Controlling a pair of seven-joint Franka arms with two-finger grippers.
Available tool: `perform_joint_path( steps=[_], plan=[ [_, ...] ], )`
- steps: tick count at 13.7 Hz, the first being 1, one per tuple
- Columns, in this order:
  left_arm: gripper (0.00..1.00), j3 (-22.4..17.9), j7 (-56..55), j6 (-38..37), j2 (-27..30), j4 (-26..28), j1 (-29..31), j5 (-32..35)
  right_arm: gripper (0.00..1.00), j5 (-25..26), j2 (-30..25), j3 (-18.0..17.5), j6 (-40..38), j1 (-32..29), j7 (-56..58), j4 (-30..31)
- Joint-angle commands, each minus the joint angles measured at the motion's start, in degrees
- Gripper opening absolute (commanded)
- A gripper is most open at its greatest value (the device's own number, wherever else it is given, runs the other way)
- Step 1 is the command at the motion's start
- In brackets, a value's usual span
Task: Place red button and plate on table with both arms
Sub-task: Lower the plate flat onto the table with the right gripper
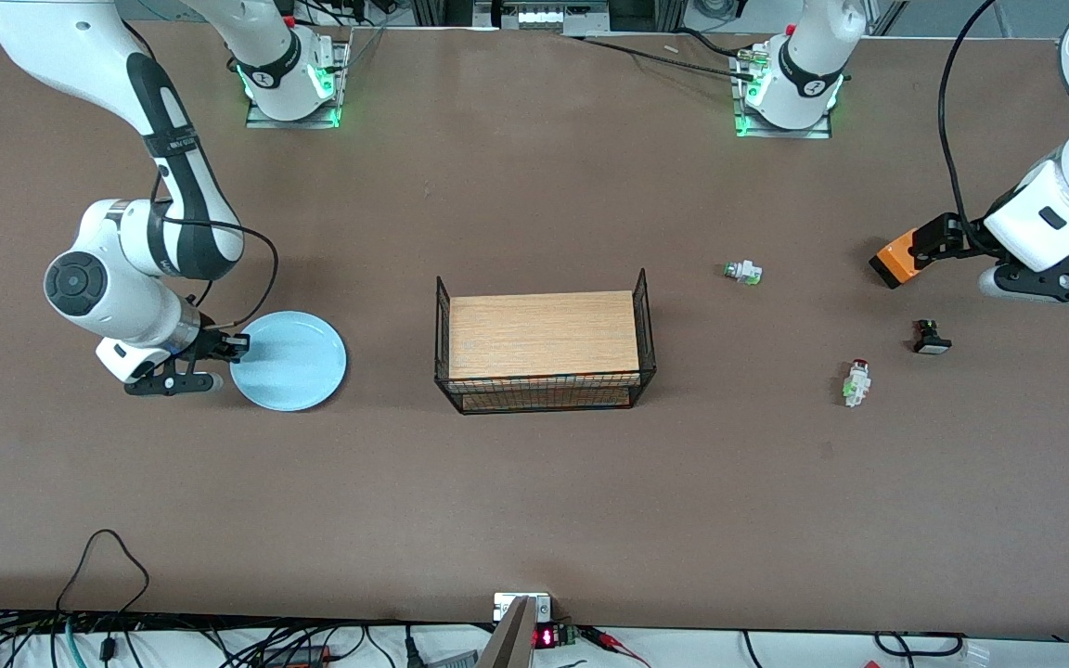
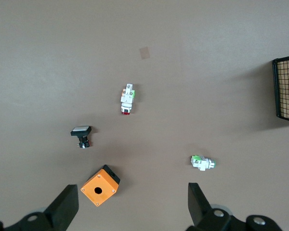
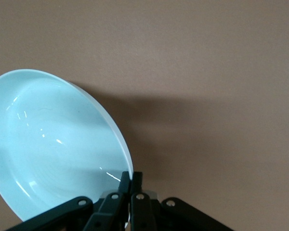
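Note:
The pale blue plate (image 1: 293,362) is low at the right arm's end of the table (image 1: 534,186); I cannot tell whether it rests on it. My right gripper (image 1: 233,345) is shut on its rim, and the right wrist view shows the fingers (image 3: 131,180) pinching the plate (image 3: 53,144). The red button (image 1: 857,380) lies on its side on the table near the left arm's end. It also shows in the left wrist view (image 2: 127,98). My left gripper (image 1: 933,243) is open and empty (image 2: 130,207), up in the air above an orange box (image 1: 896,260).
A wooden rack with black wire sides (image 1: 544,348) stands mid-table. A white-and-green piece without a red cap (image 1: 743,272) and a black piece with a white cap (image 1: 931,339) lie near the button. The orange box (image 2: 100,186) has a round hole.

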State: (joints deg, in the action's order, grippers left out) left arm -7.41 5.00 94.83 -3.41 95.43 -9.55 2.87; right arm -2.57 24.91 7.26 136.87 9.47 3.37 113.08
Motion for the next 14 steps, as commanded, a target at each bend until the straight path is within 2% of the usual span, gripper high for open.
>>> perform_joint_path(
  steps=[1,7,11,12,14],
  plan=[
    [1.00,0.0,0.0,-1.4,0.2,-0.9,0.3,-0.4,0.00,-1.4,2.3,-1.5,3.7,-0.9,1.5,-0.8],
    [1.00,0.0,0.3,-3.0,0.8,-1.0,0.3,-0.4,0.00,-1.4,6.1,-2.3,10.3,-0.9,1.5,-0.8],
    [1.00,0.1,0.9,-4.8,0.9,-0.9,2.8,-0.4,0.00,-1.3,7.4,-2.4,13.1,-0.6,1.2,-0.8],
    [1.00,0.0,0.9,-6.9,1.1,-1.4,2.9,-0.4,0.08,-1.3,7.3,-2.4,12.9,-0.4,0.8,-0.9],
    [1.00,-0.1,0.9,-9.4,1.3,-3.6,3.7,-0.4,0.30,-1.3,7.2,-2.4,12.7,-0.3,0.5,-1.0]
  ],
)
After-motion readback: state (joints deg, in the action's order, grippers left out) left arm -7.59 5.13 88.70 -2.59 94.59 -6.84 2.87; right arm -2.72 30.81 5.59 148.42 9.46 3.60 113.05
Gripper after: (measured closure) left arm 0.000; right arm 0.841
